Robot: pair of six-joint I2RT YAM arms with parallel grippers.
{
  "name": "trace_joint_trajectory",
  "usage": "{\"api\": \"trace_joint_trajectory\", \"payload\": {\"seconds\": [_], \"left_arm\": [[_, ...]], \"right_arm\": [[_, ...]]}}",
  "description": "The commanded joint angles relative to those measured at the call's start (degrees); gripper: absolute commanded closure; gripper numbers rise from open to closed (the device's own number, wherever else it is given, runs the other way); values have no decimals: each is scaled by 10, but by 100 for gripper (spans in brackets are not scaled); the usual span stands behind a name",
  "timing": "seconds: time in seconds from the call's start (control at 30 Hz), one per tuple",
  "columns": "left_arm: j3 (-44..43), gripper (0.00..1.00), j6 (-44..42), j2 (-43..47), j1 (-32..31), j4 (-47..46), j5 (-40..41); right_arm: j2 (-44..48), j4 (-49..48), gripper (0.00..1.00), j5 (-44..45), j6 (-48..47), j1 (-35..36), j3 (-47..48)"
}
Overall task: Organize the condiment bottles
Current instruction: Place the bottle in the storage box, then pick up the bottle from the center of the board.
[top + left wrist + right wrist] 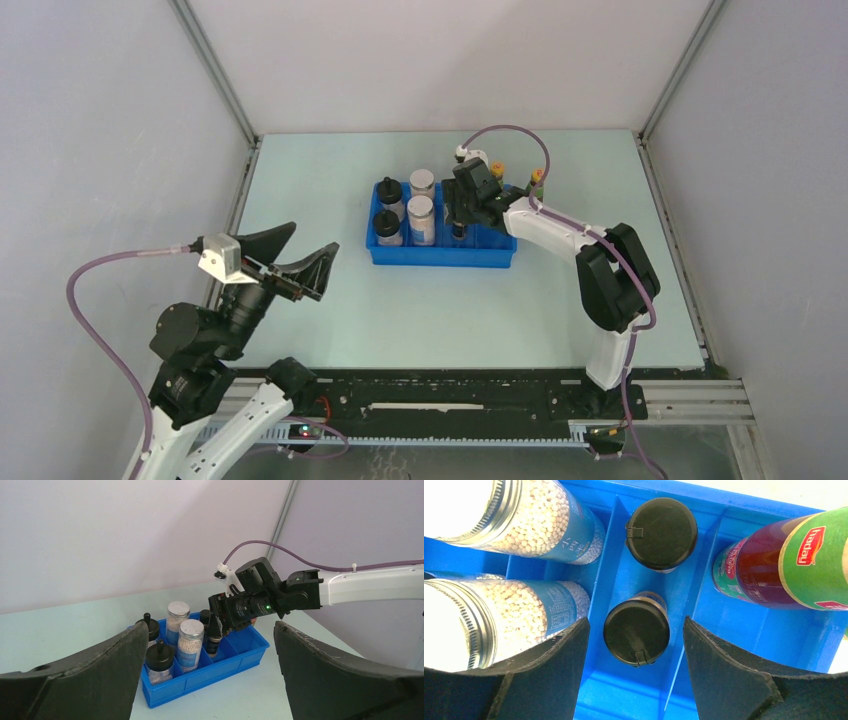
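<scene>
The near short bottle (636, 632) stands upright in the middle compartment of the blue tray (440, 260), directly below the right claw (635, 624). Its long axis runs straight up toward the wrist, and its fingers stand apart on either side of the black lid, with a sliver of blue showing on each flank, so nothing is clamped. The right arm is plainly the one on the job. The left claw (312, 240) hangs spread wide and holding nothing, well off to the left over the tabletop (400, 320). The bottle is squat and dark, topped by a round black flip lid with a small hinge tab (its twin (661, 532) sits just behind it in the same compartment). Two clear bottles (539, 525) of white beads fill the compartment to one side, and a red-and-green-labelled bottle (774, 565) stands on the other. Any rise or re-grip should probably go vertically, since the divider walls sit close.
</scene>
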State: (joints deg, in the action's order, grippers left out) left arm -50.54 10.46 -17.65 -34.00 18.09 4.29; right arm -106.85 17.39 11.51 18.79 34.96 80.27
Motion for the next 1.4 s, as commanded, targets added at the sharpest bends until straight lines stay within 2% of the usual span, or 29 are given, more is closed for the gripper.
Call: {"api": "trace_joint_trajectory", "payload": {"seconds": [0.0, 0.4, 0.6, 0.73, 0.93, 1.37], "left_arm": [[3, 0, -10, -10, -1, -17, -4], [2, 0, 1, -13, -1, -21, -9], [12, 0, 4, -24, 0, -36, -9], [19, 0, 5, -33, -1, -47, -12], [23, 0, 5, -40, -1, -57, -17], [32, 0, -9, -39, -1, -53, -10]], "right_arm": [[23, 6, 23, 8, -7, -1, 22], [124, 64, 23, 54, -53, 34, 83], [212, 52, 22, 125, -63, 41, 46], [253, 52, 21, 172, -60, 16, 6], [267, 37, 20, 227, -46, -32, -56], [234, -55, 20, 218, -22, -123, -128]]}}
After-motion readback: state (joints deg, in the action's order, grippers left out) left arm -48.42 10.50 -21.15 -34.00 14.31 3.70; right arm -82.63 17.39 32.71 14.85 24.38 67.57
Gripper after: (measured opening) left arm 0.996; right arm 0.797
